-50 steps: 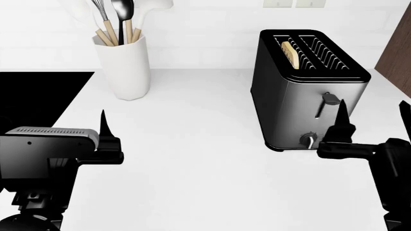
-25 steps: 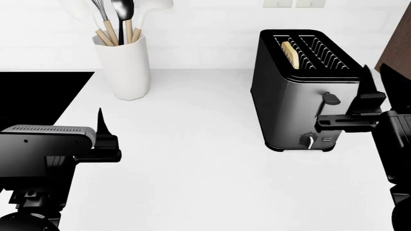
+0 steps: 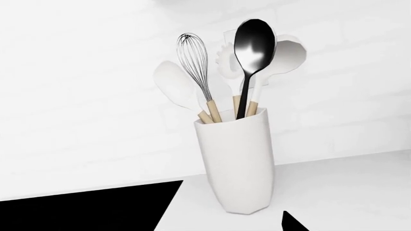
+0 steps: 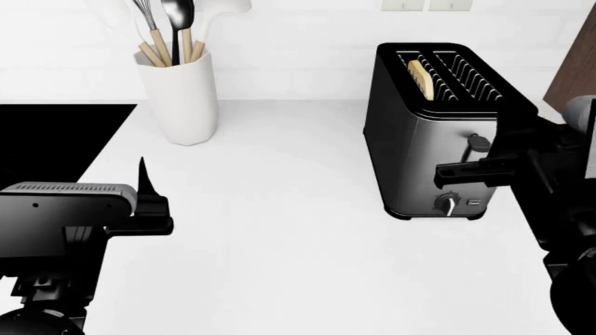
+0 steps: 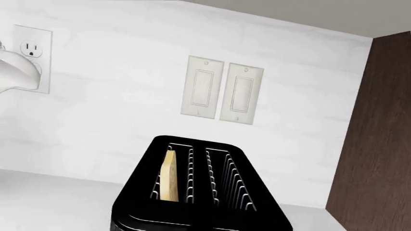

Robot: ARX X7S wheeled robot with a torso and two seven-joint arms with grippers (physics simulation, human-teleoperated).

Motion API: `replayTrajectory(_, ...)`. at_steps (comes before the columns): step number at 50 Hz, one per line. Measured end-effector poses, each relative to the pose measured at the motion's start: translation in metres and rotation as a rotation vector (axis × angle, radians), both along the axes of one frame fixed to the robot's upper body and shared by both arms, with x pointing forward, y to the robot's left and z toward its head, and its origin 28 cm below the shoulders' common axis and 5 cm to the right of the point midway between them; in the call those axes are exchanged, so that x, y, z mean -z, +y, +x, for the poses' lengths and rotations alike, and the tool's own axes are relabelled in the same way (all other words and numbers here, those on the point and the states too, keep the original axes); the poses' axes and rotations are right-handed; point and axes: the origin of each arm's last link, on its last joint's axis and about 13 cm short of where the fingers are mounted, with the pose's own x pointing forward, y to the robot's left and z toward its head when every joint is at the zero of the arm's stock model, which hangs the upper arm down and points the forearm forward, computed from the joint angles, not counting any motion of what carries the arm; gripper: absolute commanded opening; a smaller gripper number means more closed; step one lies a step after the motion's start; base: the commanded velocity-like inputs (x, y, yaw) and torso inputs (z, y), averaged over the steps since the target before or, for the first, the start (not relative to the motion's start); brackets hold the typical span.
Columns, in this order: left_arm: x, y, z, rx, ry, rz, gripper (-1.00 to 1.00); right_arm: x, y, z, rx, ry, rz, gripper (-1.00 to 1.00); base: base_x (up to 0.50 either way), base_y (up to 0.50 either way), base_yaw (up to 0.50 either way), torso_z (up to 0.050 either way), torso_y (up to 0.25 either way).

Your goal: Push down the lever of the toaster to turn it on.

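The toaster (image 4: 423,139) stands at the back right of the white counter, steel-sided with a black top and a slice of bread (image 4: 421,78) in one slot. Its small dark lever (image 4: 479,143) sits high on the front face, above the round dial (image 4: 448,203). My right gripper (image 4: 532,134) is right in front of that face, about level with the lever, close to it, and looks open. The right wrist view shows the toaster's top (image 5: 199,192) at an angle and the wall behind it. My left gripper (image 4: 142,183) hovers low at the left, open and empty; one fingertip (image 3: 292,224) shows.
A white utensil jar (image 4: 181,98) with whisk and spoons stands at the back left, also in the left wrist view (image 3: 237,161). A black cooktop (image 4: 47,139) lies left. A brown cabinet panel (image 4: 573,63) flanks the toaster. Wall switches (image 5: 222,94) are behind it.
My right gripper has risen from beside the dial and closed in on the toaster's front, now level with the lever. The left arm has barely moved.
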Motion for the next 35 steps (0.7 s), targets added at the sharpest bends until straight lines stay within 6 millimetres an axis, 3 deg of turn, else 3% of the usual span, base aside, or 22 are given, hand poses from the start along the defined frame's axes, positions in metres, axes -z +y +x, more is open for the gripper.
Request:
replayTrajectory(18, 0.002, 0.001, 0.000, -0.006, 0.001, -0.002, 1.00, 0.004, 0.000, 0.002, -0.008, 0.104, -0.002, -1.00, 0.00, 0.00, 0.00, 0.000, 0.000)
replayTrajectory(35, 0.002, 0.001, 0.000, -0.006, 0.001, 0.001, 1.00, 0.025, -0.008, 0.002, 0.017, 0.178, 0.042, -1.00, 0.00, 0.00, 0.00, 0.000, 0.000)
